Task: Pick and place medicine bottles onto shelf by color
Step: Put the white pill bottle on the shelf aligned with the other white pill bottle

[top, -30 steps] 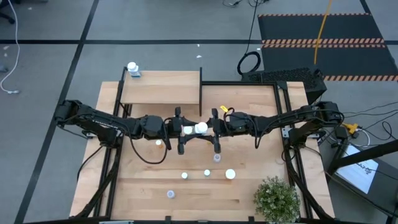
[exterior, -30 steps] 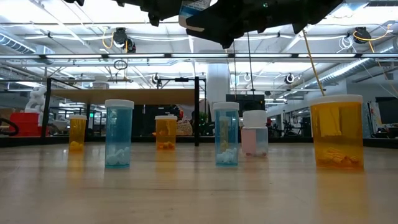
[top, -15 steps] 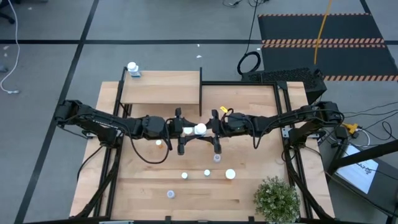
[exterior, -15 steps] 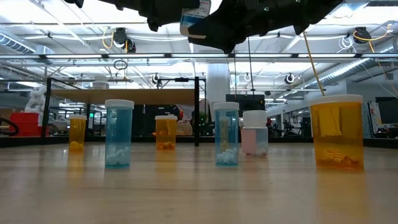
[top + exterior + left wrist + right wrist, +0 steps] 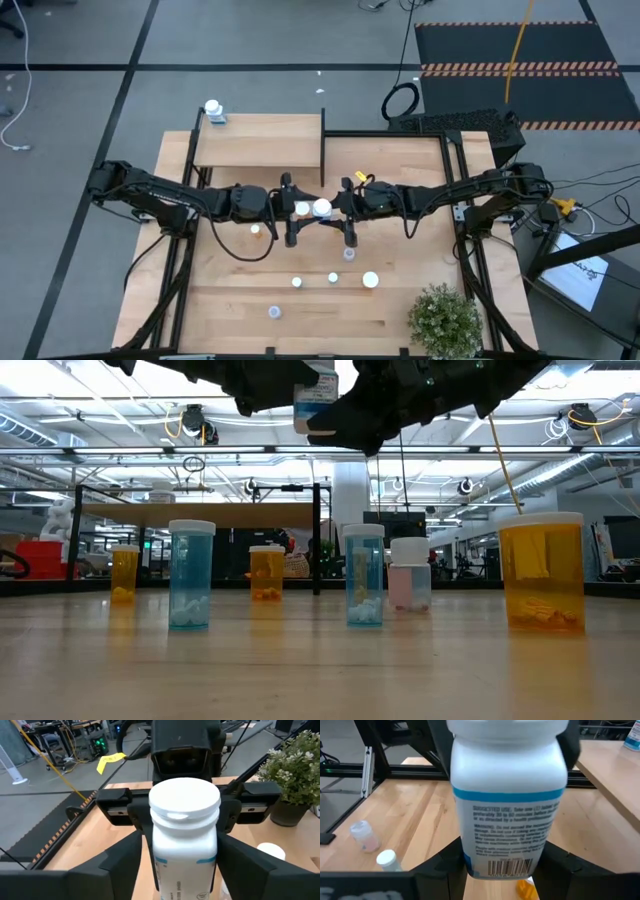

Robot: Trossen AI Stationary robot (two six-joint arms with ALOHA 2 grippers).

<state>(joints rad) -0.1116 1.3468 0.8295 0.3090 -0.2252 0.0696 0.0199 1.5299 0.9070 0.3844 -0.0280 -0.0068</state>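
A white medicine bottle (image 5: 322, 208) with a white cap and a blue-banded label hangs above the table's middle, between my two grippers. My right gripper (image 5: 502, 865) comes from the right and is shut on it. My left gripper (image 5: 182, 870) comes from the left and is open, with a finger on either side of the bottle's body and a narrow gap showing. The shelf (image 5: 258, 140) stands at the far left with one bluish bottle (image 5: 213, 110) on its far left corner. Several orange, bluish and white bottles (image 5: 363, 575) stand upright on the tabletop. My right gripper pinches the white bottle's body between its two fingers, low on its sides by the barcode (image 5: 507, 867). The fingers (image 5: 445, 865) come roughly level from the table's right side. The bottle is lifted clear of the table, nearly upright with its cap (image 5: 184, 800) up.
A green potted plant (image 5: 445, 318) stands at the near right corner. The loose bottles (image 5: 333, 277) are spread over the table's near middle, below and in front of both grippers. The shelf's black upright panel (image 5: 323, 150) rises just beyond the grippers.
The white bottle has tipped from a slant to nearly upright between the two grippers, and shows a little lower in the low view. Both arms have stayed in place over the table's middle.
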